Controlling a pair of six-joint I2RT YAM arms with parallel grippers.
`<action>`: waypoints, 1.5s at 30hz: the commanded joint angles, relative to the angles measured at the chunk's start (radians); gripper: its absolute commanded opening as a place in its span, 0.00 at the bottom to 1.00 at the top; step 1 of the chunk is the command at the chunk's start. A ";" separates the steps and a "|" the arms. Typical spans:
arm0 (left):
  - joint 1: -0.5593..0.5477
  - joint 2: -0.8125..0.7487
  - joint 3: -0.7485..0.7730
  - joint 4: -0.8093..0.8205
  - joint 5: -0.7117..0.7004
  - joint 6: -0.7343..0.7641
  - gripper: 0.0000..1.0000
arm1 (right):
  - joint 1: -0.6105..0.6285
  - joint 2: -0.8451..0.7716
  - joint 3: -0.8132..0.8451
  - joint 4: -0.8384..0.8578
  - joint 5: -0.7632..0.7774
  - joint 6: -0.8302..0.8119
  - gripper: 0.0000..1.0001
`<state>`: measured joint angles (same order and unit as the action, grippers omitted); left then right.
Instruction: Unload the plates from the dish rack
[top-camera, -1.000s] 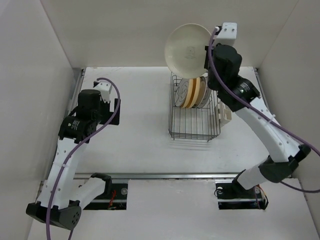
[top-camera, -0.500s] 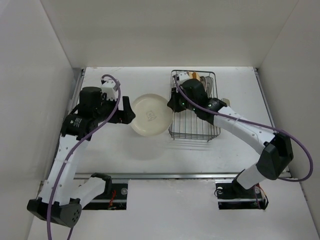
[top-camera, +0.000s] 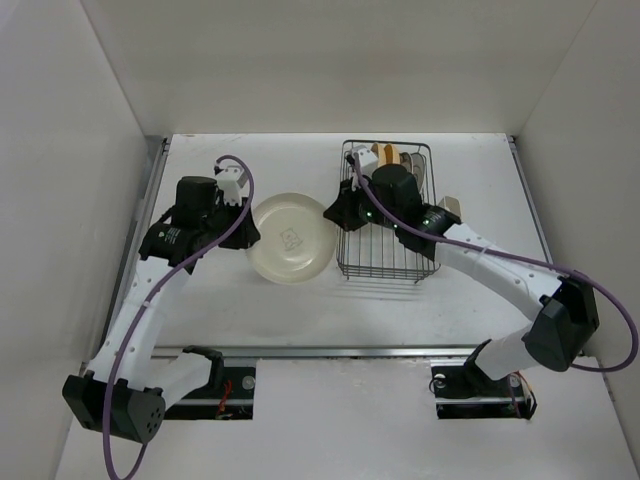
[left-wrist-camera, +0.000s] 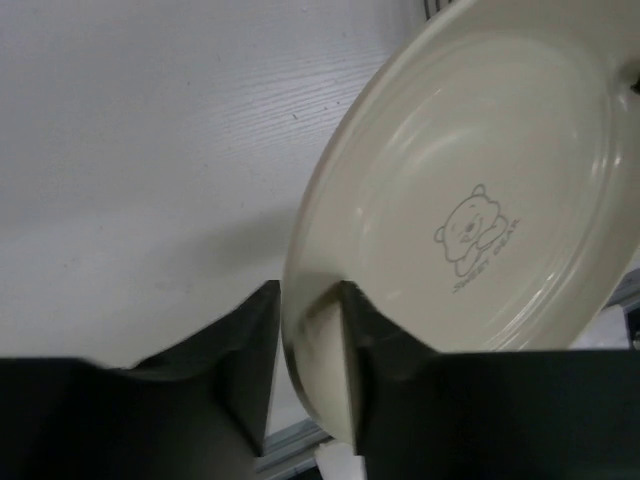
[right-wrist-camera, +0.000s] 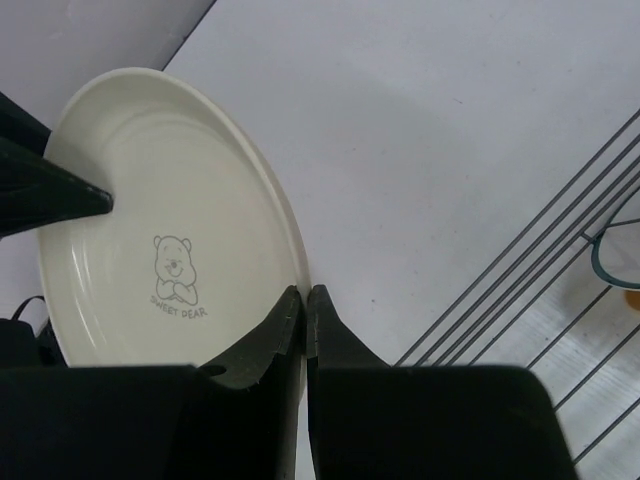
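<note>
- my right jaws are clenched on the right rim of the cream plate (top-camera: 290, 238), which is tilted over the desk (top-camera: 230, 300) just left of the dish rack (top-camera: 390, 262).
- my left jaws straddle its left rim; i cannot tell if they pinch it.
- the other plates (top-camera: 388, 155) stand at the rack's far end.

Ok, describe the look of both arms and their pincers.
The left arm and right arm match: white tubular links, bulky black joint housings, and a purple cable looping loosely along each. The left pincer and right pincer each have two dark, flat-faced fingers tapering to narrow tips.
</note>
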<state>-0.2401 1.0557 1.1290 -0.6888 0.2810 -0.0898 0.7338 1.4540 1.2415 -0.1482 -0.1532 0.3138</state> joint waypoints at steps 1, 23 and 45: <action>0.004 -0.008 -0.005 0.037 0.021 -0.014 0.20 | 0.015 -0.018 0.001 0.111 -0.057 0.022 0.00; 0.091 0.108 0.049 -0.037 -0.086 -0.116 0.00 | 0.015 0.055 0.328 -0.243 0.553 0.119 0.80; 0.232 0.510 -0.061 0.170 -0.046 -0.059 0.00 | -0.346 0.137 0.328 -0.461 0.702 0.232 0.62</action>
<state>-0.0242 1.5661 1.0855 -0.5621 0.2352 -0.1295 0.3920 1.5608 1.5696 -0.6289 0.5632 0.5350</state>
